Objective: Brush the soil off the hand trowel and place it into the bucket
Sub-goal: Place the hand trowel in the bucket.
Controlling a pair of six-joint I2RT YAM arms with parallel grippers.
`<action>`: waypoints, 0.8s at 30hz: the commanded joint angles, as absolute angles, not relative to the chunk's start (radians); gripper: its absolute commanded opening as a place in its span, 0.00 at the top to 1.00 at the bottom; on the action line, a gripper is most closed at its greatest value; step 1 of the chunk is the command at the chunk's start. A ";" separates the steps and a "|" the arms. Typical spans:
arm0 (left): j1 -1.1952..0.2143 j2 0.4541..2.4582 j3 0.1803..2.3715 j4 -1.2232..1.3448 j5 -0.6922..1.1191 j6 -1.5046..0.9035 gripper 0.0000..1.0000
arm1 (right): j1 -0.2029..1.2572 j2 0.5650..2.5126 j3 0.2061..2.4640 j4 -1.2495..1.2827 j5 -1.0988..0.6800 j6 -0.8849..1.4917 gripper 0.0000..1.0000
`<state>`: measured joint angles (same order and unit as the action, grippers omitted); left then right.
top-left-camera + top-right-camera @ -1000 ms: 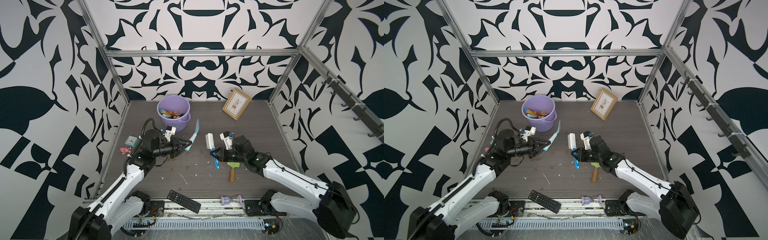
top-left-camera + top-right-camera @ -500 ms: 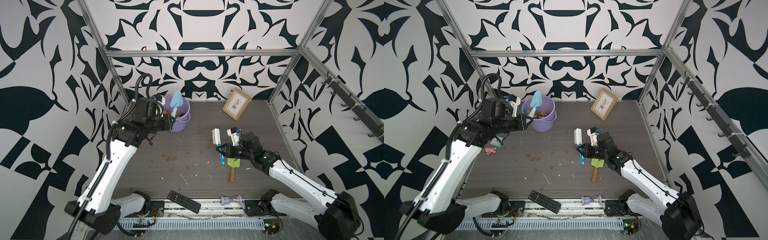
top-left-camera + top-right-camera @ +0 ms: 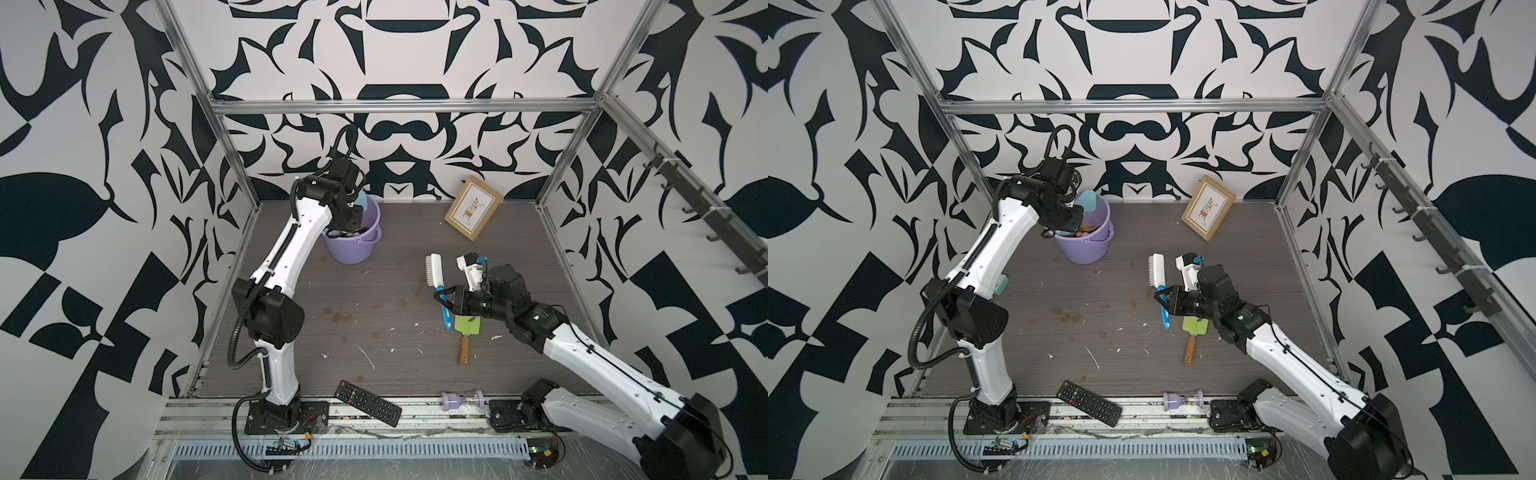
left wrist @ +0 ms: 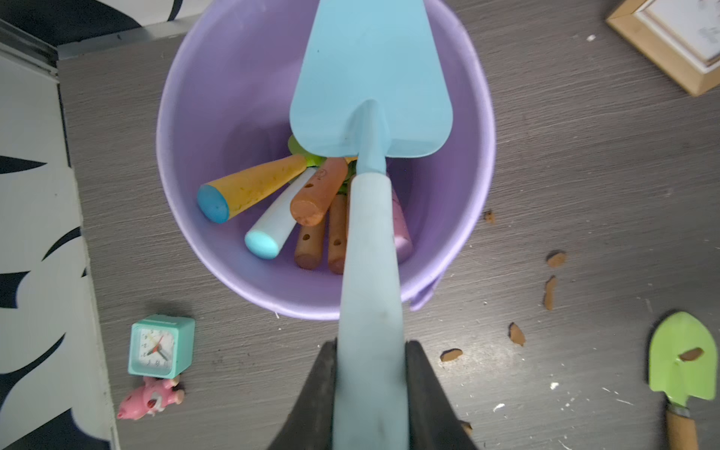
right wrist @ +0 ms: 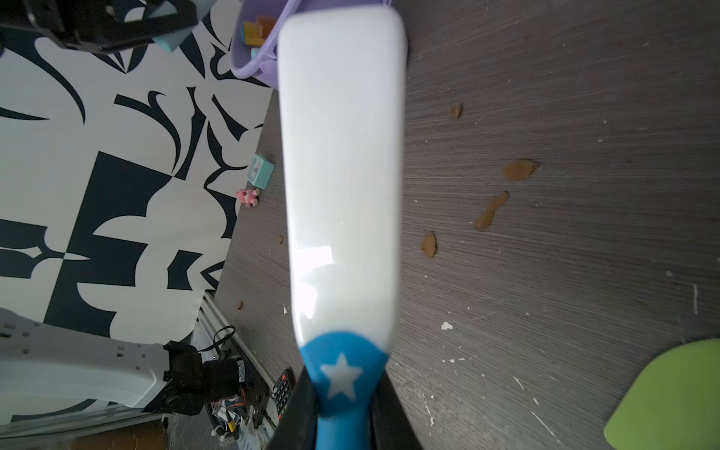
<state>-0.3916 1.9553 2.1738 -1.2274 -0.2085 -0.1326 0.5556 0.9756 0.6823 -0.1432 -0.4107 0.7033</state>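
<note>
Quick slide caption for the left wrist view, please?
Left gripper holds the light-blue trowel by its handle, blade above the open lilac bucket.

Grey wood-grain table [image 3: 519, 232] with bucket [image 3: 353, 249], soil crumbs [image 3: 343, 318], green trowel [image 3: 466, 328], picture frame [image 3: 473, 208].

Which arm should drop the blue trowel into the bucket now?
Left: the left tool grips the blue trowel over the bucket; the right tool holds the brush, away from it.

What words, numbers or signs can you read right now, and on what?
No words or numbers read clearly anywhere.
White star sign: blue handle of the white-backed brush.
Mint square alarm clock: dial numerals too blurred.
Black remote control: button marks too small.
Wood-framed picture: print too small.
</note>
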 commanded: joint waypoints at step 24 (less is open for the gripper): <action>-0.932 1.355 1.437 -0.654 -0.434 -0.350 0.00 | 0.417 0.877 0.767 -0.492 -0.350 0.585 1.00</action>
<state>-0.8925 1.3750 1.5597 -0.8238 -0.4335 -0.1635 0.4629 0.9131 0.7086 -0.3660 -0.3763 0.6491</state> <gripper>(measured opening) 0.996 0.212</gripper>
